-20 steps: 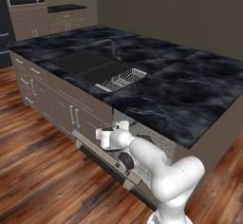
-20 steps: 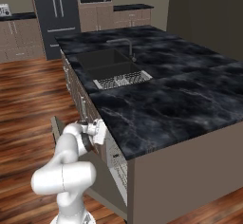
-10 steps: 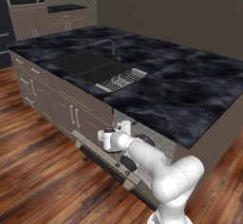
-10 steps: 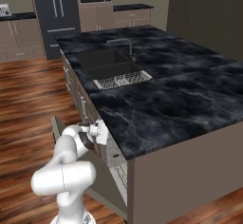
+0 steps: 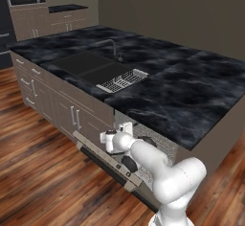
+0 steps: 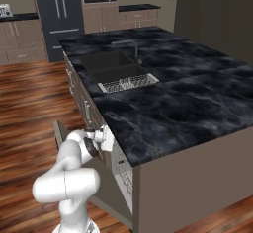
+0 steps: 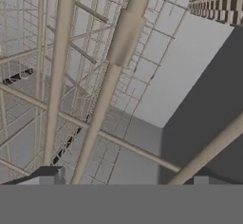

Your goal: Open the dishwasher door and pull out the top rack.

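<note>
- The big island desk point(image 5: 191, 96) with its black marble top took up most of both base views, with the sink point(image 5: 88, 64) and a white dish-drainer grid point(image 5: 119, 80) sitting on top. None of that mattered for the job.
- The dishwasher door point(image 5: 103, 159) was in the island's front face under the desk edge, already swung down to a partly open tilt. From the right base view it stuck out toward the floor point(image 6: 62, 134). So the door part looked pretty much handled.
- The arm was reaching into the opening above the door, wrist tucked right under the desk lip, with the gripper point(image 5: 125, 127) at the mouth of the cavity.
- The top rack point(image 7: 85, 90) was right in front of the hand camera, light-grey wire grid and thicker bars crossing the frame. It looked like it was sitting inside the tub, not pulled out yet.
- The fingertips point(image 7: 52, 174) barely poked up at the bottom edge, spread wide with nothing between them, so the gripper read as open.
- To do this step well, it probably wanted to line up on one thick front bar, close around it fully, then pull straight out along the rails, level, without dragging down onto the door.
</note>
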